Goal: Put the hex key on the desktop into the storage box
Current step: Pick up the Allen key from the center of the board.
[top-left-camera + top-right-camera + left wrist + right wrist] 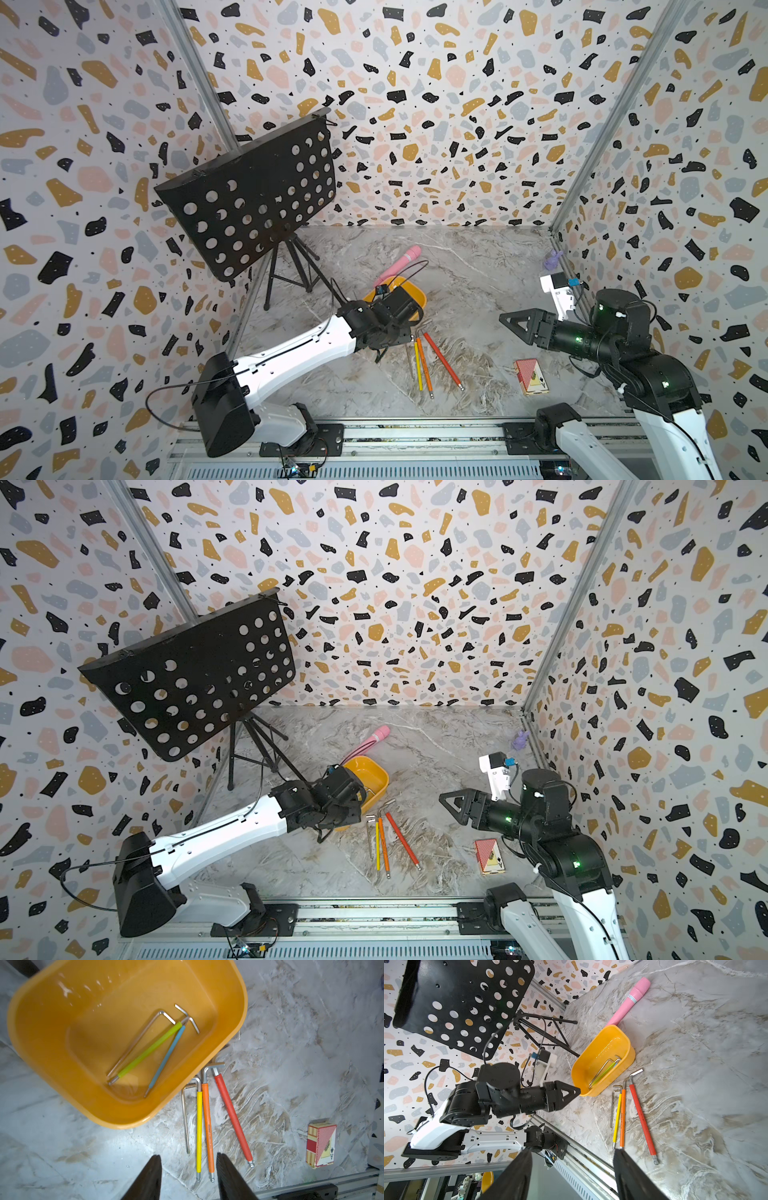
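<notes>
So, left gripper (188, 1155) first: its fingers (149, 1176) are spread with nothing in them, and it just hangs over the desktop (301, 1043) by the near end of the storage box (128, 1120). In its wrist view we see the straight tips of the yellow key (199, 1130) and orange key (207, 1126) between those fingers (not touched, as far as we can tell). Those two lie side by side with a plain steel key (185, 1120), long axes running from the box toward the rail (415, 432), bent ends up by the box's rim. The red key (232, 1118) points the same way, but its straight tip splays off toward the red card box (532, 376). Inside the box we've got three: green key (148, 1051), blue key (166, 1057) and a bare silver key (135, 1043), roughly lengthwise, bent ends at the far end. The right gripper (505, 320) hangs well apart from the keys, fingers (625, 1167) spread too, empty, near the card box
</notes>
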Robot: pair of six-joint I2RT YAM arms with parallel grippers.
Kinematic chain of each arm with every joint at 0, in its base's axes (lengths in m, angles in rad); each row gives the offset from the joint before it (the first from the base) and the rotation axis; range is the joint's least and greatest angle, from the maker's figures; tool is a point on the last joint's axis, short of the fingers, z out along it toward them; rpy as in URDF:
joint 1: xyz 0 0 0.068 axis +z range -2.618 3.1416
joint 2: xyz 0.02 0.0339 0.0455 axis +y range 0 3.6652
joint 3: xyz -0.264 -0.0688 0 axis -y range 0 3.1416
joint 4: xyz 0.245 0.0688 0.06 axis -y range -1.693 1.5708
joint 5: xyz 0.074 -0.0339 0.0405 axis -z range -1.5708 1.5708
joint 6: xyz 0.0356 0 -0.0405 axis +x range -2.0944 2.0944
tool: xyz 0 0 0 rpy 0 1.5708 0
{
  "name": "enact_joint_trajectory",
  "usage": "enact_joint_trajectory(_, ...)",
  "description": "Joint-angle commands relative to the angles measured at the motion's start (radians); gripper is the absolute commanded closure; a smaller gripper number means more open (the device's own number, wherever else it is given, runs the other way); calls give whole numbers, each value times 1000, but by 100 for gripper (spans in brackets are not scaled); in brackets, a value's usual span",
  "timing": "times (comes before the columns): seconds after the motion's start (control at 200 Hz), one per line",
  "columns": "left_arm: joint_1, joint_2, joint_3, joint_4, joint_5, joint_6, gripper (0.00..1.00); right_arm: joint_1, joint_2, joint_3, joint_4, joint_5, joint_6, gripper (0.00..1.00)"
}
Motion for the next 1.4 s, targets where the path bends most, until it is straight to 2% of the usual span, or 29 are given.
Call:
enact_joint_trajectory(0.0,-36,46,-7,-4,-41,-126,52,5,-9,6,18,-17,1,32)
enact_joint_trajectory(0.205,-61,166,1,26,0,-165,56,5,-10,8,11,-14,-1,32)
enact_joint_trajectory(0.621,-77,306,-12,111,54,-179,61,5,-16,2,0,-14,-4,32)
enact_joint_trajectory(1.397,-66,439,-18,143,36,-174,69,5,-16,26,-15,-13,0,33)
